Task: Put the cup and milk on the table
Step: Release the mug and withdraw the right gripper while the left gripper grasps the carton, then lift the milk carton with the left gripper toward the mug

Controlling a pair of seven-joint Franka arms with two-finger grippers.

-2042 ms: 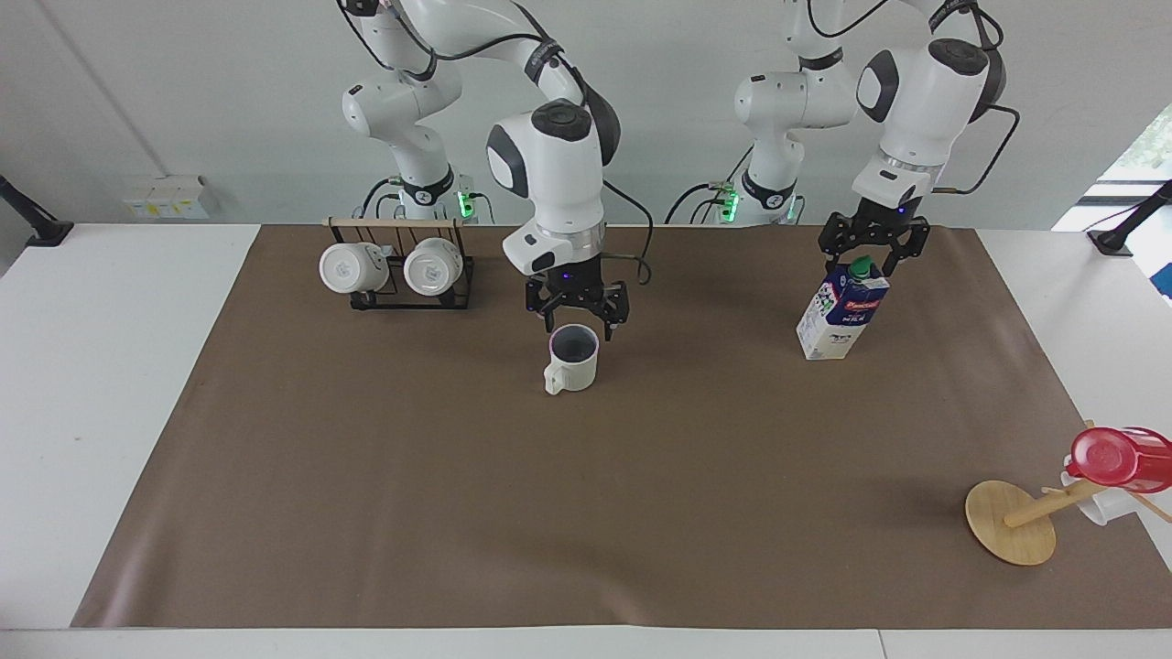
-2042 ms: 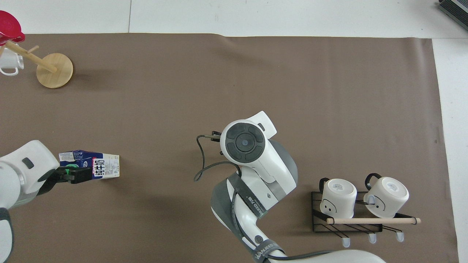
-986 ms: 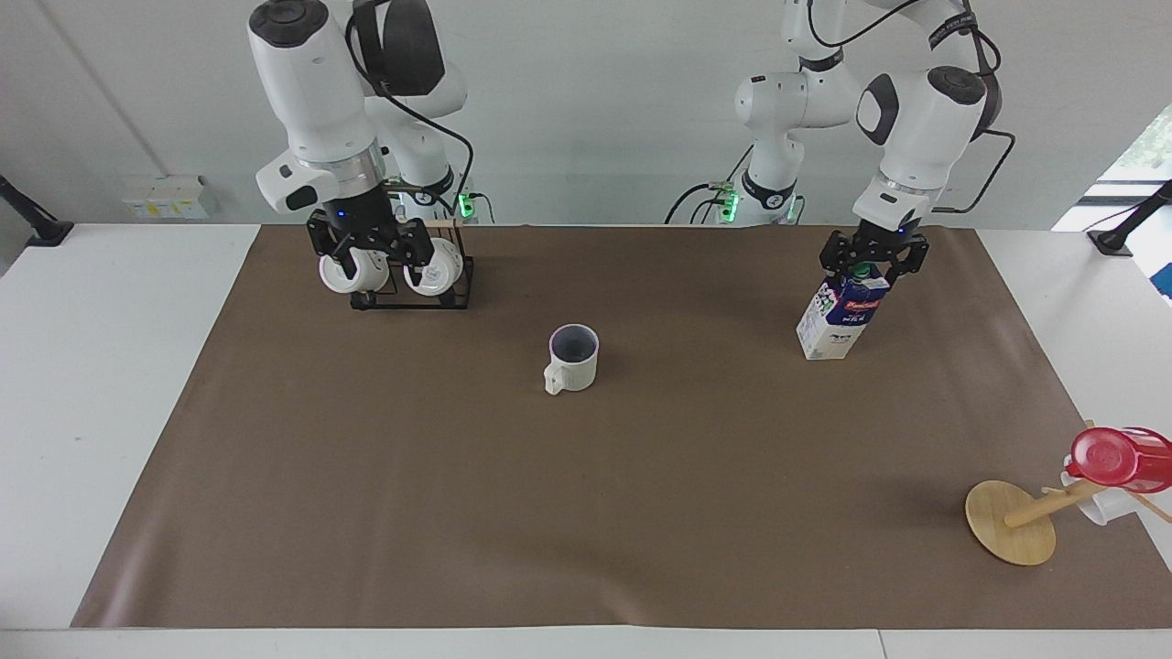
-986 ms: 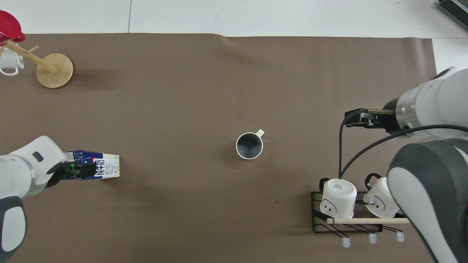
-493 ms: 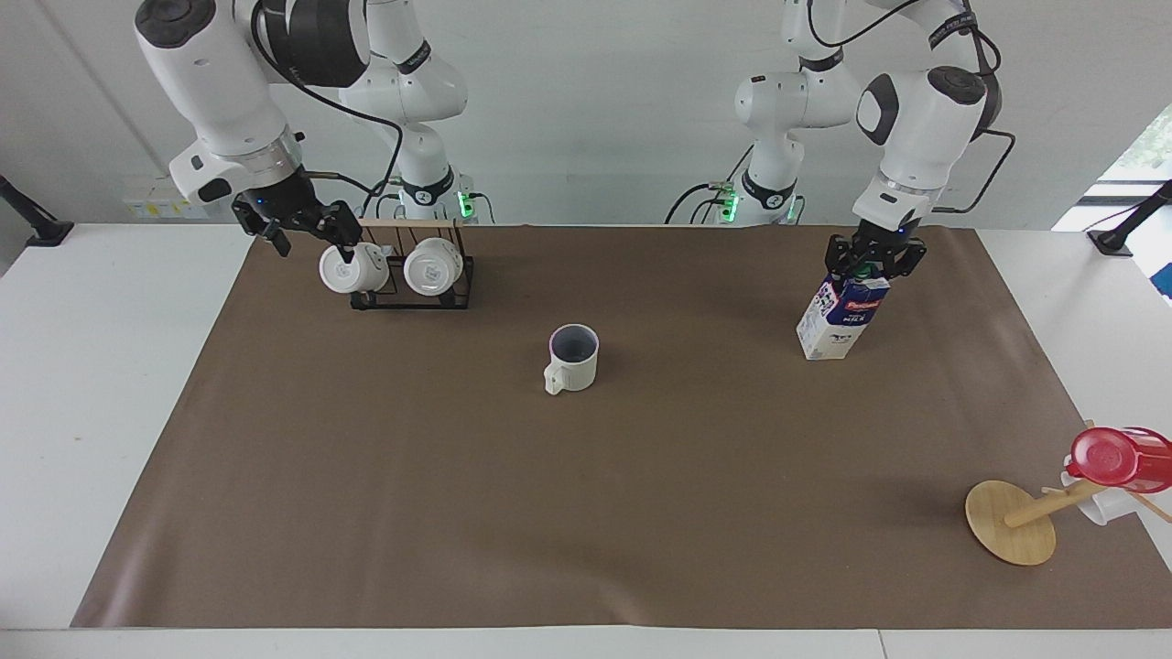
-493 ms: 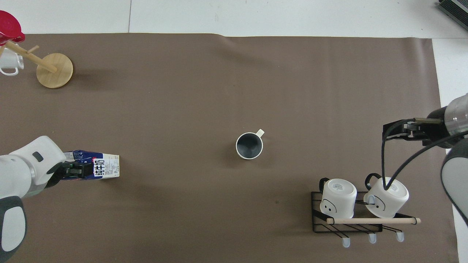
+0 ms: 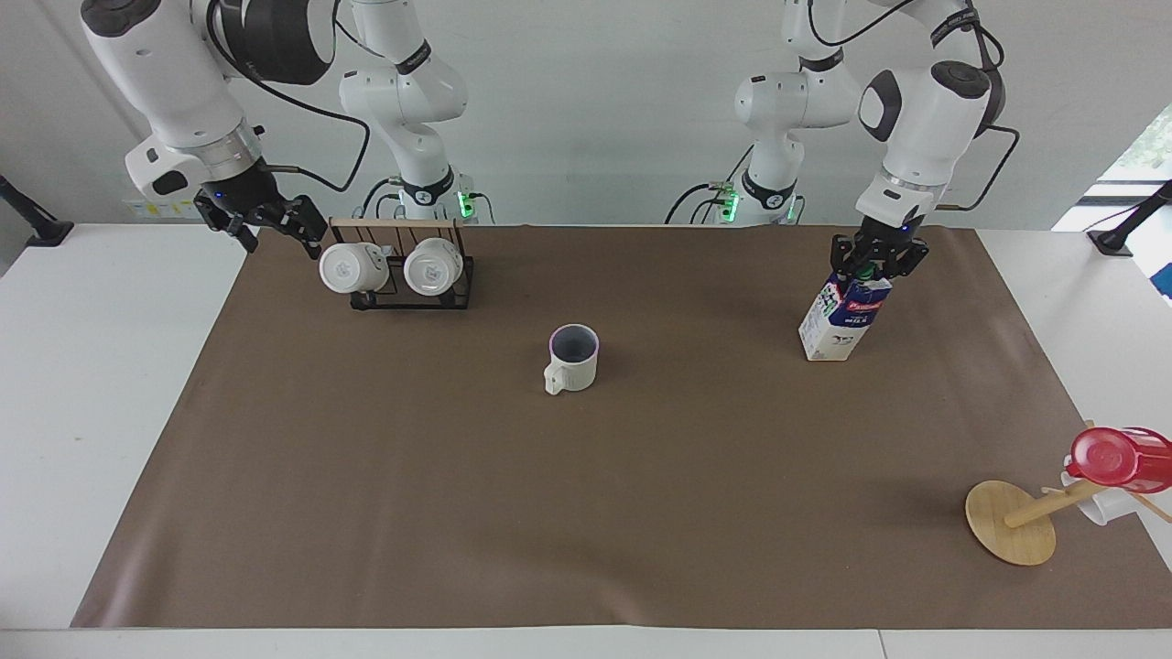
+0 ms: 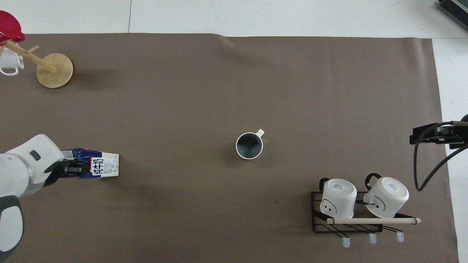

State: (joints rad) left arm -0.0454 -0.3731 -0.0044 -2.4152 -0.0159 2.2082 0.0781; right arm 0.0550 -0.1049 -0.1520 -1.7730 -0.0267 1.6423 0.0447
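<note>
- While the left gripper (image 7: 874, 259) pinches the green-capped top of the milk (image 7: 844, 318), the carton stands upright directly beneath it on the brown sheet (image 7: 586, 513) of the table (image 7: 82, 366).
- Well away from both claws, the cup (image 7: 573, 358) sits upright mid-sheet, between them.
- Jaws spread, the right gripper (image 7: 265, 226) hangs empty over the sheet's edge, just beside the rack (image 7: 403, 265) of two white mugs.
- Chinese characters run down the carton's side (image 8: 98, 167) in the overhead view; the facing view shows its red band, too small to read.

High facing camera across the table (image 7: 55, 384), steep overhead camera above robots, both sharing brown sheet (image 8: 234, 84).
</note>
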